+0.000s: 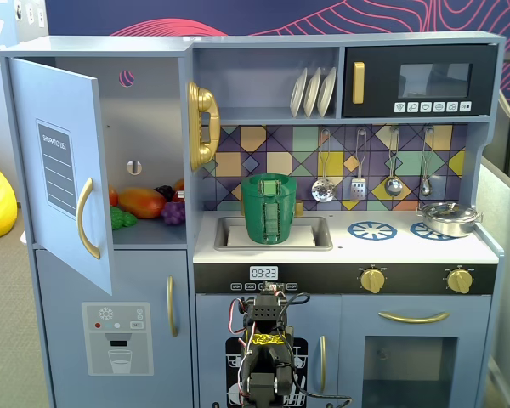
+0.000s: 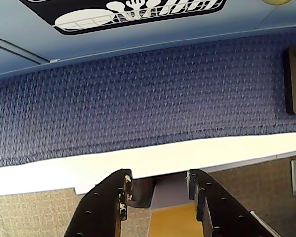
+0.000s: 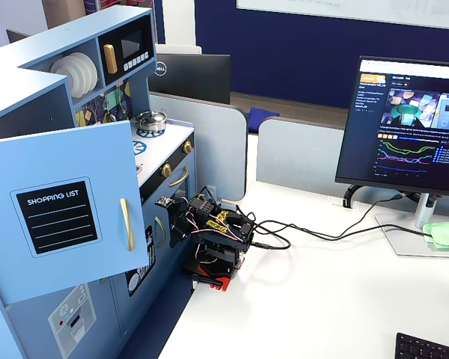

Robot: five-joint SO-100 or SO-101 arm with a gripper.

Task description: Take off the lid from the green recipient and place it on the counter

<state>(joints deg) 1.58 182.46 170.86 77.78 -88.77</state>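
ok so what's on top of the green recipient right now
The lid sits on the green recipient, which stands in the sink of the counter. The lid hides what is inside.

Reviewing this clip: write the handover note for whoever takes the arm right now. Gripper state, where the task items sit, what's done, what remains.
Gripper: empty, jaws apart in the wrist view, pointing down at the blue mat and white table edge. The arm is folded low in front of the toy kitchen, well below the worktop.

Tall green translucent ribbed plastic recipient: upright in the sink basin of the light grey-white counter.

Small round green lid: at the recipient's rim, apparently on.

Done: nothing visible yet.

Left: raise the arm, grasp the lid's tab, lift it off, set it on the counter. Steel pot occupies the right burner.
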